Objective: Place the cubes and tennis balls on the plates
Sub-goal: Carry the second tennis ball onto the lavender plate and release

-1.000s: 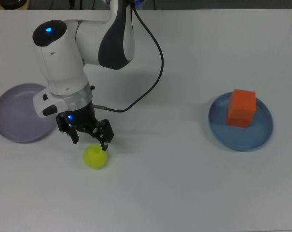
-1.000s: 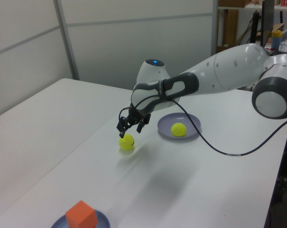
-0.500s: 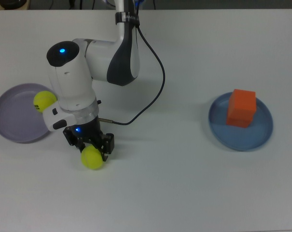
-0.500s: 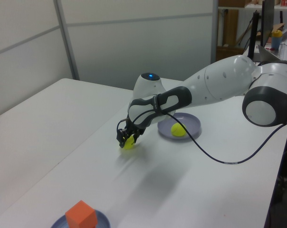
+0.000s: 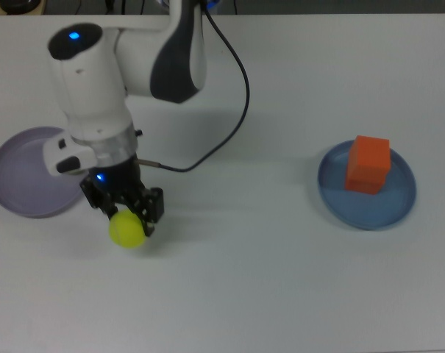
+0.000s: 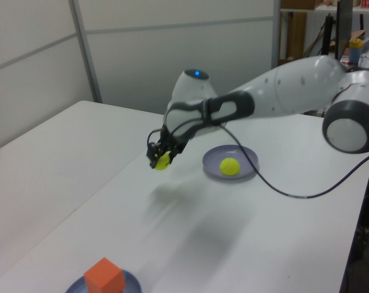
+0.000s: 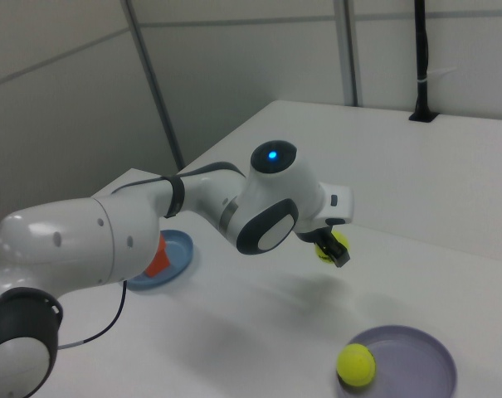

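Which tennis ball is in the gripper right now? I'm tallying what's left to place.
The tennis ball clamped in the gripper, lifted clear of the table. The other tennis ball already lies on the lavender plate.

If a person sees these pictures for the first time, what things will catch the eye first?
First, the big white arm, whose gripper holds a tennis ball lifted above the white table. Next, the orange cube on the blue plate, at the top view's right. A second ball lies in the lavender plate, beside the arm in the left view.
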{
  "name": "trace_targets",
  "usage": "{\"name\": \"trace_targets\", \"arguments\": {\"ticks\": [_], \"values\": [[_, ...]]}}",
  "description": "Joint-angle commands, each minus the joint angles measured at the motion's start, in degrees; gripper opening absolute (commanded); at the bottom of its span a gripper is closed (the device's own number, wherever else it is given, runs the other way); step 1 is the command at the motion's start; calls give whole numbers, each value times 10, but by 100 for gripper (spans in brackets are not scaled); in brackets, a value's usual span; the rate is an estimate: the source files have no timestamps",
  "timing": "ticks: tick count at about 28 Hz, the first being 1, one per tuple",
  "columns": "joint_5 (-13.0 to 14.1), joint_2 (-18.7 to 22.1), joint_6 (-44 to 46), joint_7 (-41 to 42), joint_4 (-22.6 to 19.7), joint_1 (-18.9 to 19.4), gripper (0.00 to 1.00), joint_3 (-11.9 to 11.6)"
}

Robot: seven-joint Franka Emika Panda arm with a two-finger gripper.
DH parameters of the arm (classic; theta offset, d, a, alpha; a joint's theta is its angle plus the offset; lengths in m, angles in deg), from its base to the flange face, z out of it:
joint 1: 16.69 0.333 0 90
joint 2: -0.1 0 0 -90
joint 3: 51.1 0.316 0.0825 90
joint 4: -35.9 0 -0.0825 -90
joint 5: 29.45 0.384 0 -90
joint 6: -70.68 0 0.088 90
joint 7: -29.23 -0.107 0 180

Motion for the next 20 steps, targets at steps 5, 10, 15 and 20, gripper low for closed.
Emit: {"name": "trace_targets", "arguments": {"ticks": [5,10,15,20], "values": [[-3,37,43,-27,-67,-16,0,-78],[-3,36,50,-24,-71,-31,0,-104],[-3,35,57,-15,-83,-34,0,-121],[-5,31,57,-1,-97,-39,2,-124]]}}
